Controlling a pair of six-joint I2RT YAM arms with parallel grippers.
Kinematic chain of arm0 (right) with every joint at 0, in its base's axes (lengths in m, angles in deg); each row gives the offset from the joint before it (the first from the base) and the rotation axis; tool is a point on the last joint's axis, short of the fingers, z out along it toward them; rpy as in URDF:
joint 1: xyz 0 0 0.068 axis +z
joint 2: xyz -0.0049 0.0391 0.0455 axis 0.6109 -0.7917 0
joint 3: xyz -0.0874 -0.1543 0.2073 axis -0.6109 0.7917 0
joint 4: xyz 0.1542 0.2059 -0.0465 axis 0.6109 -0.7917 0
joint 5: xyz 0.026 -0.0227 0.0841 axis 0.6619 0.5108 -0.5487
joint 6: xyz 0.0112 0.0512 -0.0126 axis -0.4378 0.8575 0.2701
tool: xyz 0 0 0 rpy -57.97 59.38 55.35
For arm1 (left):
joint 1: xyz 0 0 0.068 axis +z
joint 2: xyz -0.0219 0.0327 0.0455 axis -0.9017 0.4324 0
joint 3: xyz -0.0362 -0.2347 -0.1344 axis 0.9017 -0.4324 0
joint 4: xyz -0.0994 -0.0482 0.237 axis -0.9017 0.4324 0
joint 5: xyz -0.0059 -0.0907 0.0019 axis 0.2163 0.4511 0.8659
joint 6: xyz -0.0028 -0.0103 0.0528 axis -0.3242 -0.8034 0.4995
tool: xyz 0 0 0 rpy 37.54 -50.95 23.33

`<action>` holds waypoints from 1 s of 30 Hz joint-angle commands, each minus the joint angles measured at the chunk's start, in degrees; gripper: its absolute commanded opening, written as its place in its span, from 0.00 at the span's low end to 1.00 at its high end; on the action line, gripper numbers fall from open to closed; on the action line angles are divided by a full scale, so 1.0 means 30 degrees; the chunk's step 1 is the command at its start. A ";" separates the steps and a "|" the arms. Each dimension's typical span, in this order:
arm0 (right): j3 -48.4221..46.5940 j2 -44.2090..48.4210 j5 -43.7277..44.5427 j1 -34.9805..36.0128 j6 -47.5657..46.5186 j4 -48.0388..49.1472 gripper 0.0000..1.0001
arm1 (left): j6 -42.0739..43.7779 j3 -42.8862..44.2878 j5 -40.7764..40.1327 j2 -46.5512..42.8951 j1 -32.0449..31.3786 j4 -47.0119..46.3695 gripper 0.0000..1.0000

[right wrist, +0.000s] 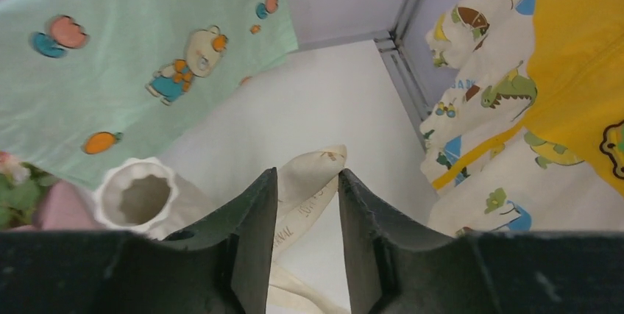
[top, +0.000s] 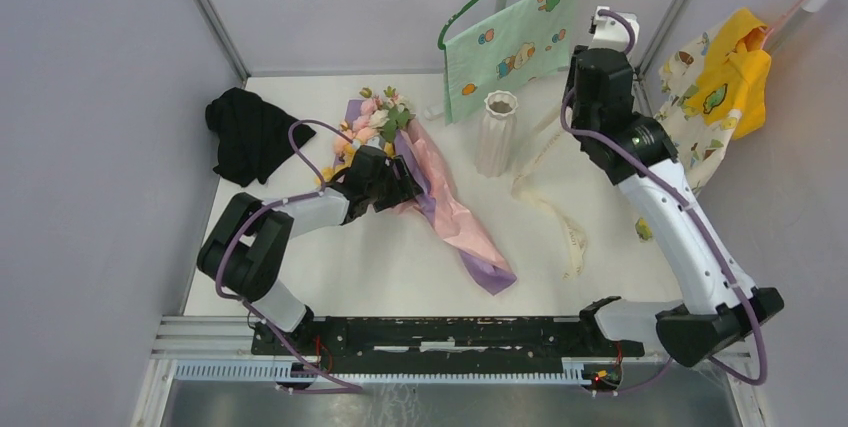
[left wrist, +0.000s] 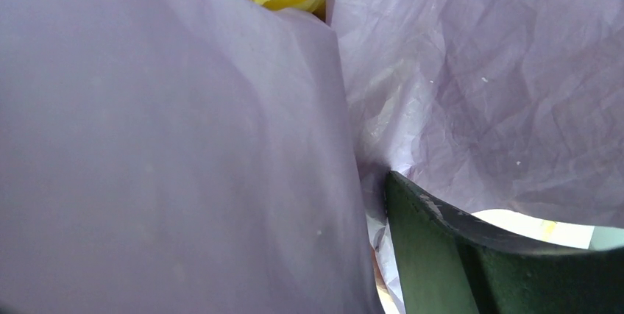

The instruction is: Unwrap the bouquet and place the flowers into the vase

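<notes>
L gripper (top: 392,185) jaws wide astride bouquet (top: 445,202) wrap, grip unconfirmed, prob. steadying it; R gripper (right wrist: 305,182) part-open, ribbon (right wrist: 324,159) visible thru gap, not pinched.

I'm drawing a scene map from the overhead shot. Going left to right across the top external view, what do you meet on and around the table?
black cloth → bouquet → vase → loose cream ribbon → yellow hanging garment. The green printed cloth hangs over the vase's position, so it is left out.
</notes>
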 commanded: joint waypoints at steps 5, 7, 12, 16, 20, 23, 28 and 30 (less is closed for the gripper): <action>0.1017 -0.1900 -0.7413 -0.4239 0.1797 -0.0614 0.64 | 0.0987 -0.0011 -0.0335 -0.1311 -0.0076 0.0646 0.77; 0.1593 -0.1624 -0.8487 -0.4442 0.1896 -0.0134 0.75 | 0.1050 0.0062 -0.0390 -0.1721 -0.0073 0.0858 0.78; 0.2467 -0.0527 -1.0306 -0.4527 0.1974 0.0716 0.87 | 0.1270 0.0609 -0.0645 -0.2649 -0.0259 0.1590 0.81; 0.3549 0.0795 -1.2160 -0.4832 0.2229 0.1645 0.98 | 0.1347 0.0960 -0.1079 -0.3331 -0.0560 0.2421 0.81; 0.3724 0.1145 -1.4056 -0.4973 0.2427 0.1584 0.95 | 0.1319 0.1260 -0.1372 -0.3967 -0.0720 0.2955 0.82; 0.5406 0.2258 -1.6481 -0.4926 0.2496 0.2924 0.88 | 0.1291 0.1404 -0.1886 -0.4763 -0.0816 0.3569 0.82; 0.7295 0.2946 -1.6157 -0.2364 0.0631 0.3212 0.83 | 0.1531 0.1999 -0.3469 -0.6841 -0.0897 0.5223 0.82; 0.7534 0.2899 -1.4857 0.0068 -0.0205 0.2914 0.81 | 0.1582 0.2663 -0.4341 -0.7980 -0.0895 0.6167 0.82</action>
